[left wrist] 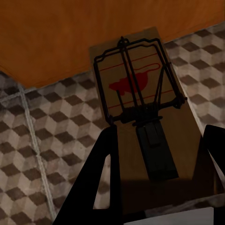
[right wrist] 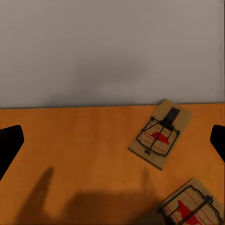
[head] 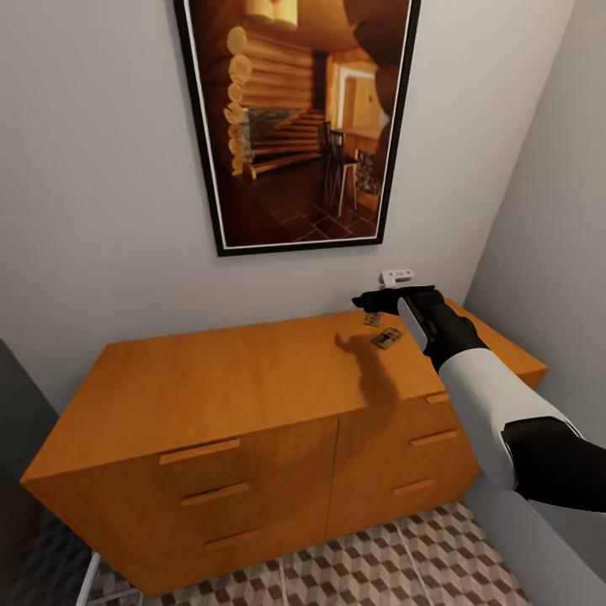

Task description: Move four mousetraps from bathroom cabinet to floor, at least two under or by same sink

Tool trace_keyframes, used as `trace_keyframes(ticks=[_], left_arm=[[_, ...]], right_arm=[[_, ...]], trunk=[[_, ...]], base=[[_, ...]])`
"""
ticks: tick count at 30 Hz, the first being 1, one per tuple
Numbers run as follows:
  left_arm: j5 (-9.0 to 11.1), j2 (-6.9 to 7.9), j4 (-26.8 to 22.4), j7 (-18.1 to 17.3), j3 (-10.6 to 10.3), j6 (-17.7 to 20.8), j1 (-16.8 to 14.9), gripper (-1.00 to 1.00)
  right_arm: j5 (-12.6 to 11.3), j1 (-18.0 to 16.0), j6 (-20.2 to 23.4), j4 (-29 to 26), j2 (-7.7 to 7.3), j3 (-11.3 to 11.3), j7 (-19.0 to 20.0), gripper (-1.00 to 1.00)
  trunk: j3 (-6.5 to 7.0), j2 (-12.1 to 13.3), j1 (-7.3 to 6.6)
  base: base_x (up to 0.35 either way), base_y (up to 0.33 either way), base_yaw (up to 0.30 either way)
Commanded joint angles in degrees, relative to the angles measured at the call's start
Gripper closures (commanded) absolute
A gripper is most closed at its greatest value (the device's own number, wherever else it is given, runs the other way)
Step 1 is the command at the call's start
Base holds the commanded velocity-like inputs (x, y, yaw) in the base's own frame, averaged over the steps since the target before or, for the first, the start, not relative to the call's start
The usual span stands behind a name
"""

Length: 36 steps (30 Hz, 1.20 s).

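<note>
A narrow corner of the room is seen from the head view: pale grey walls, a large black-framed picture [head: 296,118] of a log-cabin interior hung on the back wall, and a small white part of the right gripper below it. Against that wall stands the cabinet [head: 244,396], a low orange-brown sideboard with slanted ends and bar-handled drawers. The bathroom floor [head: 421,564] in front of it is laid with tiles in a brown, beige and white cube pattern with pale grout lines.

Two mousetraps lie flat on the cabinet top near its right rear corner: the farther mousetrap [head: 372,319] close to the wall and the nearer mousetrap [head: 387,338] just beside it, apart from each other. In the right wrist view both are seen on the orange top, the farther one [right wrist: 161,133] whole and the nearer one [right wrist: 192,206] cut by the frame edge.

The right arm is extended over the cabinet's right end, with the right gripper [head: 396,299] held above the two traps, touching neither; its jaws are spread wide and hold nothing.

In the left wrist view the left gripper [left wrist: 159,154] is seen grasping a held mousetrap [left wrist: 140,98] between its dark fingers [left wrist: 105,173], above the tiled floor beside the cabinet's orange edge.
</note>
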Motion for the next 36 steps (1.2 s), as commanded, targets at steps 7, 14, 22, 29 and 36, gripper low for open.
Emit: trace_keyframes(ticks=[7,14,22,29,36], left_arm=[[0.6,-0.02,0.2,-0.1,-0.5,-0.3,-0.1,1.00],[0.6,-0.09,0.2,-0.2,-0.5,-0.3,-0.1,1.00],[0.6,-0.11,0.2,-0.1,-0.5,-0.3,-0.1,1.00],[0.6,-0.11,0.2,-0.1,-0.5,-0.3,-0.1,1.00],[0.6,-0.11,0.2,-0.1,-0.5,-0.3,-0.1,1.00]], right_arm=[[-0.4,0.0,0.3,0.0,-0.04,0.2,-0.2,-1.00],[-0.4,-0.1,0.3,0.0,-0.04,0.2,-0.3,-1.00],[-0.4,-0.1,0.3,0.0,-0.04,0.2,-0.3,-1.00],[-0.4,0.0,0.3,0.0,-0.04,0.2,-0.3,-1.00],[-0.4,-0.1,0.3,0.4,0.01,0.2,-0.3,-1.00]], trunk=[[-0.05,0.0,0.01],[-0.05,0.0,0.01],[-0.05,0.0,0.01],[-0.05,0.0,0.01],[-0.05,0.0,0.01]], base=[[0.020,-0.011,0.000],[0.002,-0.034,0.000],[0.000,-0.155,0.000],[0.000,-0.044,0.000],[0.000,-0.004,0.000]])
